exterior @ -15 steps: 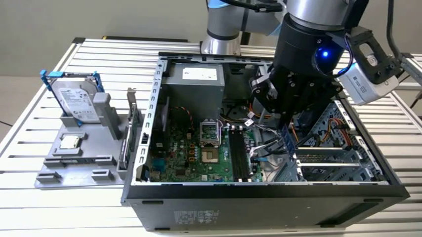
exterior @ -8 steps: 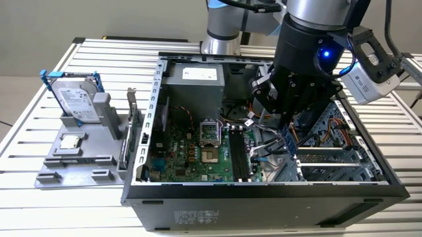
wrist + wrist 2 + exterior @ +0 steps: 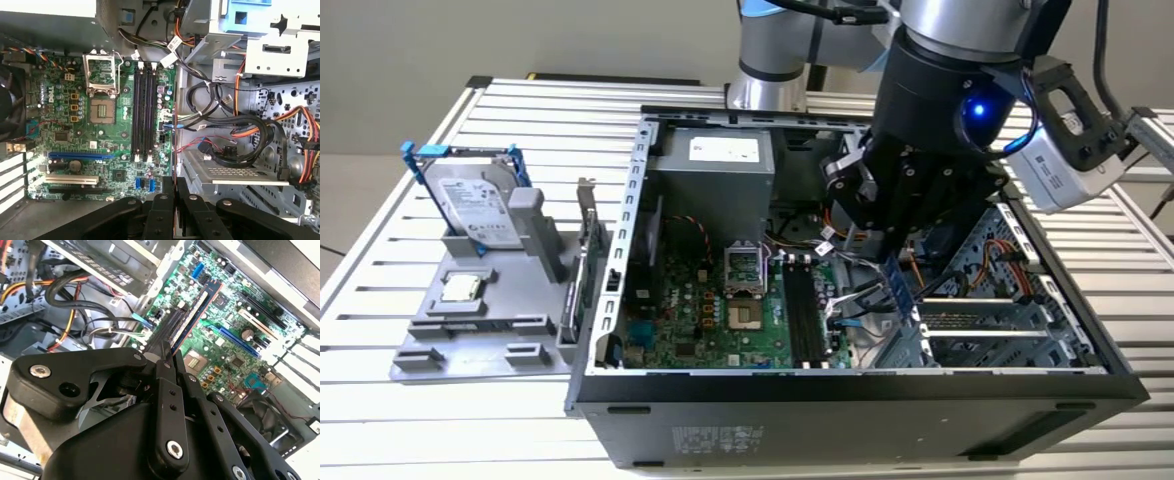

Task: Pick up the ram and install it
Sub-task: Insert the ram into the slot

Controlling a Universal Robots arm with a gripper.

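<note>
1. An open computer case [image 3: 854, 385] lies on its side on a slatted metal tabletop [image 3: 400, 150], and the arm reaches down into it from above.
2. The hand [image 3: 897, 262] is closed narrowly on the ram [image 3: 905, 285]. In the exterior view the ram shows as a thin bluish strip that sticks out below the fingers.
3. In the second wrist view the fingers [image 3: 167, 390] press together on the middle of the ram [image 3: 197, 310]. One half of the stick shows over the green motherboard [image 3: 235, 340].
4. In the first wrist view the ram is seen on its edge, as a thin line between the two closed fingers [image 3: 162, 200].
5. The ram is in the air and not in the board. The black memory slots [image 3: 142, 115] stand empty, and the hand is held above the inside of the case, near them.
6. In the exterior view the ram hangs toward the view's right of the slots [image 3: 803, 315], over a bundle of cables [image 3: 854, 300].
7. The processor socket [image 3: 102, 107] is beside the slots, with its metal frame open.
8. Outside the case, on the exterior view's left, a grey fixture [image 3: 480, 330] rests on the tabletop. A silver hard drive [image 3: 478, 205] with blue brackets stands upright in it, and a small square processor chip [image 3: 463, 287] lies flat on it.
</note>
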